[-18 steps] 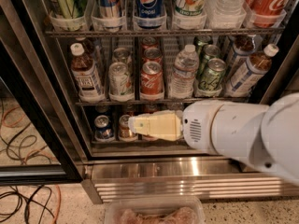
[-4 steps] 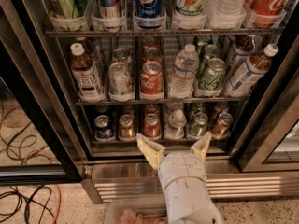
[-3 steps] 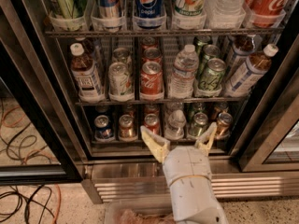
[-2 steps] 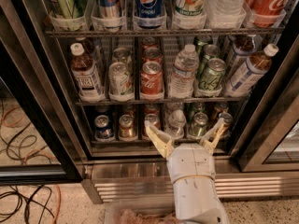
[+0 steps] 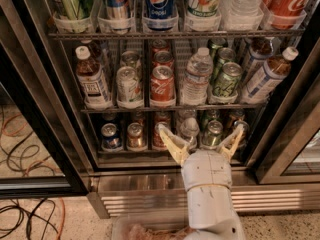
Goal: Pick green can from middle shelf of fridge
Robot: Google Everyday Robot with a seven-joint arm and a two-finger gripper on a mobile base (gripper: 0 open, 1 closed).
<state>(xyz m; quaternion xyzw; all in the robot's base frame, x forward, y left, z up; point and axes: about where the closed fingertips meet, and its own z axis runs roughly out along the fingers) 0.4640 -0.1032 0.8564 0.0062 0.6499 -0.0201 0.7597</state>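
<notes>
The green can [image 5: 226, 82] stands at the front of a lane on the middle shelf [image 5: 170, 107] of the fridge [image 5: 60, 134], right of centre, between a water bottle [image 5: 196, 77] and a slanted bottle [image 5: 267, 78]. A second green can [image 5: 223, 57] stands behind it. My gripper [image 5: 200, 130] is open with its fingers [image 5: 169, 143] spread wide. It points into the fridge in front of the bottom shelf, below the green can and slightly to its left, not touching it.
A red Coca-Cola can [image 5: 161, 84], a pale can [image 5: 129, 85] and a tea bottle [image 5: 93, 80] share the middle shelf. Small cans [image 5: 134, 136] fill the bottom shelf. The door frame [image 5: 292, 129] stands at right. Cables [image 5: 25, 154] lie on the floor at left.
My gripper has come down in front of the bottom shelf and shifted right, staying open. Six seconds ago the arm lay sideways across the bottom shelf.
</notes>
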